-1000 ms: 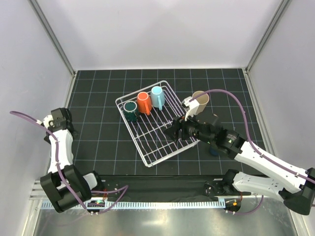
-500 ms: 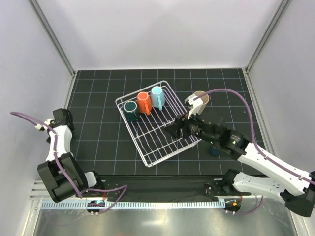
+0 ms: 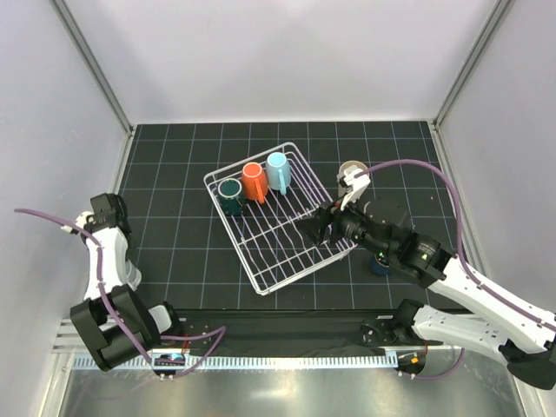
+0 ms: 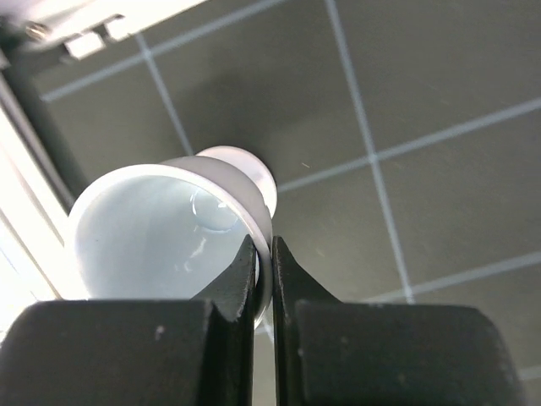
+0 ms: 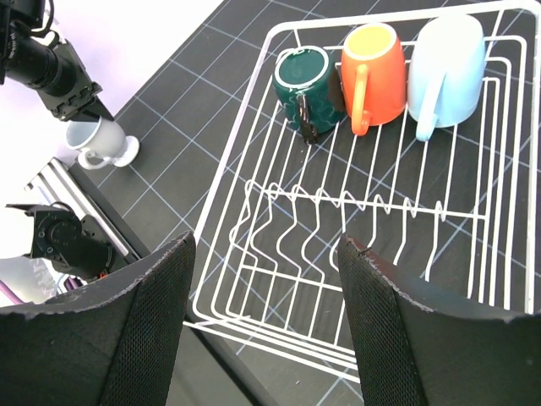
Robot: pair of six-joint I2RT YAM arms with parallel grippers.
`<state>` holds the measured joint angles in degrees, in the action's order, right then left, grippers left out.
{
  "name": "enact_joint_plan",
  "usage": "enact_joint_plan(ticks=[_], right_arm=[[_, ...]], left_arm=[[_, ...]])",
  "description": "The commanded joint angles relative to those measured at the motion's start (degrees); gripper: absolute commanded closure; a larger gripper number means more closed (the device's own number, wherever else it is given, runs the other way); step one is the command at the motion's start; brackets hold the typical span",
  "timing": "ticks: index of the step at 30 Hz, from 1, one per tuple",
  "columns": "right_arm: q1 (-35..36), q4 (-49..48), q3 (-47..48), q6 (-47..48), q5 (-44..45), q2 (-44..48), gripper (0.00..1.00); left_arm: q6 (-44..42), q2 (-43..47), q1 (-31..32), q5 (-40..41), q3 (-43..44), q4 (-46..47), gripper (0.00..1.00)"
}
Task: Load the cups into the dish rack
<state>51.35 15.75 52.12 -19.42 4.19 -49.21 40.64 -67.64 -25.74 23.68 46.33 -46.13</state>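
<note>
At the table's far left, my left gripper (image 4: 264, 254) is shut on the rim of a white footed cup (image 4: 165, 228), one finger inside and one outside. The right wrist view shows that cup (image 5: 103, 144) standing on the mat under the left gripper (image 5: 74, 95). The dish rack (image 3: 233, 234) holds three cups along its far side: dark teal (image 5: 306, 80), orange (image 5: 374, 68) and light blue (image 5: 448, 55). My right gripper (image 5: 266, 254) hangs open and empty above the rack's near right corner (image 3: 314, 228).
A beige tumbler (image 3: 352, 169) lies right of the rack, partly behind the right arm. A navy cup (image 3: 379, 264) peeks out beneath that arm. The rack's row of tines (image 5: 363, 211) crosses its middle. The left wall and table edge run close to the white cup.
My left gripper has shut on the white cup's rim after standing open, and the left arm drew slightly nearer. The right arm swung a little to the right, jaws unchanged.
</note>
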Motion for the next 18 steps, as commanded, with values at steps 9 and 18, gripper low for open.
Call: enact_joint_plan(ticks=[9, 18], right_arm=[[-0.20, 2.27, -0.09, -1.23, 1.53, 2.81, 0.31], [-0.20, 2.80, 1.49, -4.22, -5.57, -2.64, 0.30]], left_arm=[[9.19, 11.82, 7.89, -13.64, 7.01, -6.34, 1.00], [11.04, 25.00, 15.71, -30.71, 10.45, 0.07, 0.99]])
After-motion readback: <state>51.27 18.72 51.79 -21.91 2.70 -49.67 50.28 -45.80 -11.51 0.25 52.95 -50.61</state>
